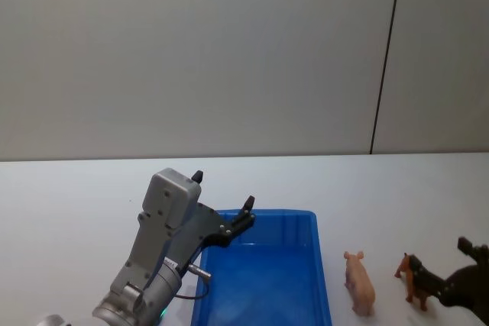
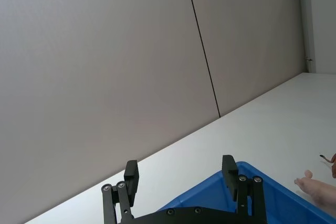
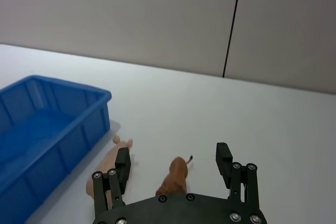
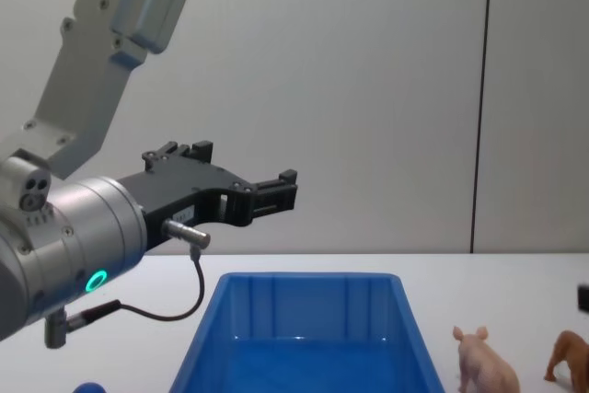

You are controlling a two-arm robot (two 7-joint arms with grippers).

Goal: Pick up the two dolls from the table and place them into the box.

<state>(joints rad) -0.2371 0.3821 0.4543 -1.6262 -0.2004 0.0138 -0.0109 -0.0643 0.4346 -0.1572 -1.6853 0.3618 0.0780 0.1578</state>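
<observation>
— Where was the left tool?

— The left tool [image 1: 223,190] hung in the air above the left side of the box [image 1: 284,213], raised well clear of its rim. Its fingers [image 2: 131,170] were spread wide, released.

— And the two dolls?

— Both stood upright on the desk [image 1: 76,188], outside the box and off its right side. The pink pig [image 1: 361,284] stood just beside the box's right wall, with a narrow strip of desk between them and its head turned toward the box's far end. The brown animal [image 1: 419,280] stood on the pig's other side, farther from the box. It was near the pig but not touching it.

— What about the right tool?

— The right tool [image 3: 173,153] sat low over the desk, on the side of the brown animal away from the box. It was released too, its fingers apart and not clenched on anything. From the wrist, the brown animal showed between the two fingers. I could not tell whether either finger touched it.

— How did the box sit?

— Flat on the desk, open side up, between the left tool and the pig.
</observation>
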